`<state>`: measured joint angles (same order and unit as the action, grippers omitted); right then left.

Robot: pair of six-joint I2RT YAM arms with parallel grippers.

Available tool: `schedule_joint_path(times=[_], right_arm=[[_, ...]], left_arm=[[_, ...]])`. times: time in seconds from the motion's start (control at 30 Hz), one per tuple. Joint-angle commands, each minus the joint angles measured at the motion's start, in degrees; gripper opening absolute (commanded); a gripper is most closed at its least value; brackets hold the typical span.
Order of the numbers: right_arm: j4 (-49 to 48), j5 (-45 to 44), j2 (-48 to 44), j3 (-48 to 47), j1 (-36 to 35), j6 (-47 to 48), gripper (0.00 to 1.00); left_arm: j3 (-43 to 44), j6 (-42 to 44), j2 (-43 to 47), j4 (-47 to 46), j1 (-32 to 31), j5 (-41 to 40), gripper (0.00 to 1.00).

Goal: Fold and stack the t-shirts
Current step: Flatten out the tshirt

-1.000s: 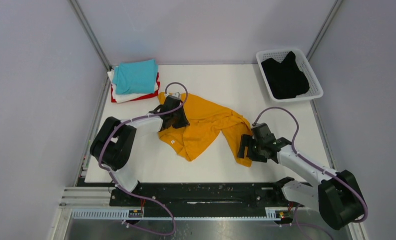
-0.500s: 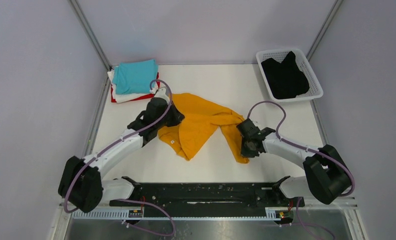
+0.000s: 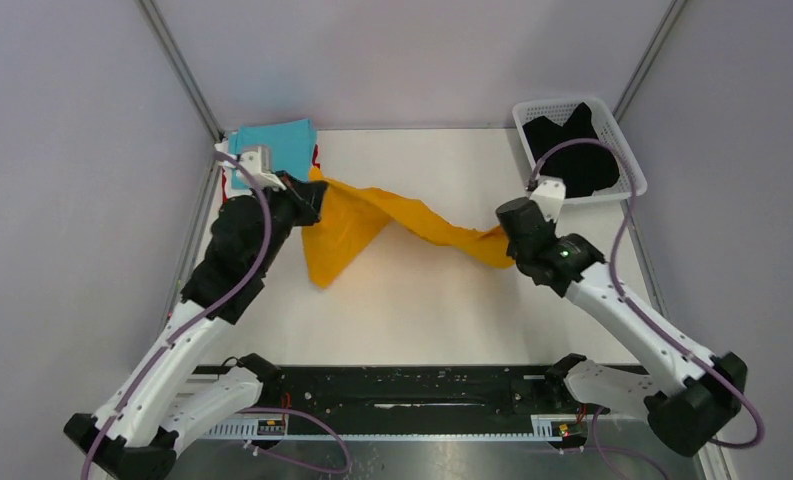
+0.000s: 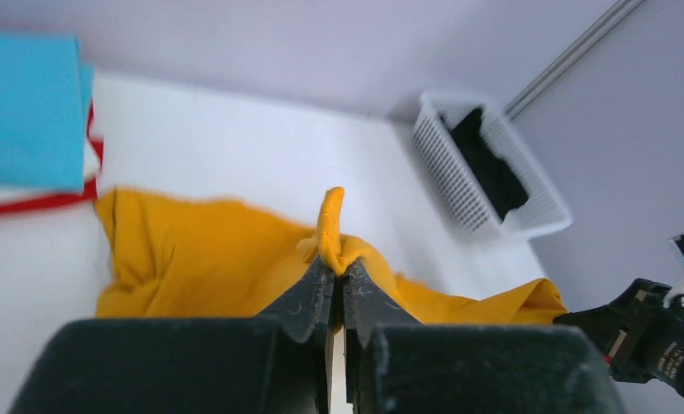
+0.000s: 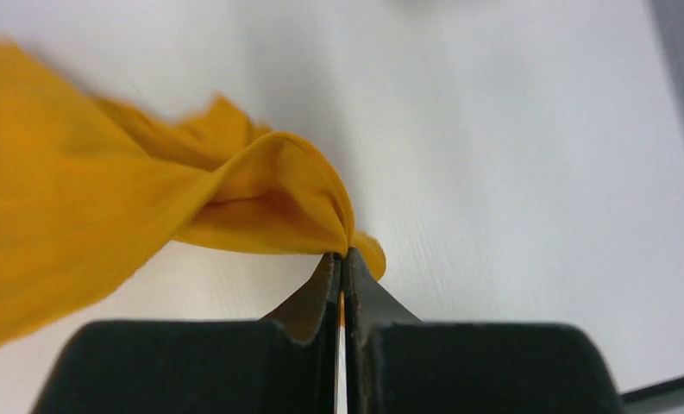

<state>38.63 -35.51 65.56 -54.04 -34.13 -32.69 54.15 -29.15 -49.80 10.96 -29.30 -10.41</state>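
Observation:
The orange-yellow t-shirt (image 3: 372,215) hangs stretched and twisted above the table between both arms. My left gripper (image 3: 314,197) is shut on its left end, a pinched fold of cloth (image 4: 331,226) sticking up past my jaws. My right gripper (image 3: 504,240) is shut on the other end, the cloth (image 5: 260,194) bunched at my fingertips. A loose flap (image 3: 330,258) droops down to the table. The turquoise t-shirt (image 3: 277,140) tops a folded pile at the back left, over a white one (image 3: 221,149) and a red one (image 4: 36,203). The black t-shirt (image 3: 572,140) lies crumpled in the basket.
A white plastic lattice basket (image 3: 632,165) stands at the back right corner of the white table (image 3: 422,300). Grey walls with metal corner posts (image 3: 177,65) close in the back and sides. The arms' black base rail (image 3: 412,385) runs along the near edge.
Both grippers closed on the orange-yellow shirt and lifted it off the table. The left arm swung back left, the right arm back right, pulling the cloth out into a stretched band.

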Motion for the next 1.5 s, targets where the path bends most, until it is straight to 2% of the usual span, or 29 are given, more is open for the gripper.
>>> schedule_joint_path(times=[0.0,0.2,0.37,0.57,0.8,0.9,1.0,1.17,1.3,1.37,1.47], right_arm=[[0.2,-11.5,-7.8,-9.0,-0.1,11.4,0.00],[-3.9,-10.4,-16.9,-19.3,-0.1,27.7,0.00],[-4.7,-4.4,-22.8,-30.4,-0.1,34.5,0.00],[-0.4,6.2,-24.3,-44.8,-0.1,37.3,0.00],[1.4,9.7,-24.7,-49.9,-0.1,38.2,0.00],[0.7,8.1,-24.8,-48.0,-0.1,38.5,0.00],[-2.0,3.2,-25.7,-42.9,-0.1,38.6,0.00],[-9.3,-10.2,-25.5,-30.4,-0.1,39.2,0.00],[-20.9,-19.4,-23.6,-13.8,-0.1,38.3,0.00],[-24.0,-22.1,-20.4,-7.8,0.5,36.1,0.00],[-25.8,-17.0,-13.1,0.0,4.4,28.7,0.00]], left_arm=[[8.7,6.6,6.1,-2.8,-0.1,-2.7,0.00],[20.2,13.4,11.3,-1.5,-0.1,-1.7,0.00],[33.4,17.4,10.8,2.8,-0.1,3.5,0.00],[47.1,19.0,8.2,6.6,-0.1,13.2,0.00],[56.2,20.0,3.6,8.8,0.0,17.0,0.00],[55.3,21.0,2.3,8.6,0.0,15.1,0.00],[49.7,22.7,2.0,5.7,0.0,10.0,0.00],[38.5,27.2,-2.0,1.1,0.0,-7.2,0.00],[28.3,28.7,-9.8,-5.1,0.8,-18.6,0.00],[25.0,27.6,-15.9,-5.4,3.6,-18.0,0.00],[21.7,22.7,-26.6,-4.6,9.0,-8.9,0.00]])
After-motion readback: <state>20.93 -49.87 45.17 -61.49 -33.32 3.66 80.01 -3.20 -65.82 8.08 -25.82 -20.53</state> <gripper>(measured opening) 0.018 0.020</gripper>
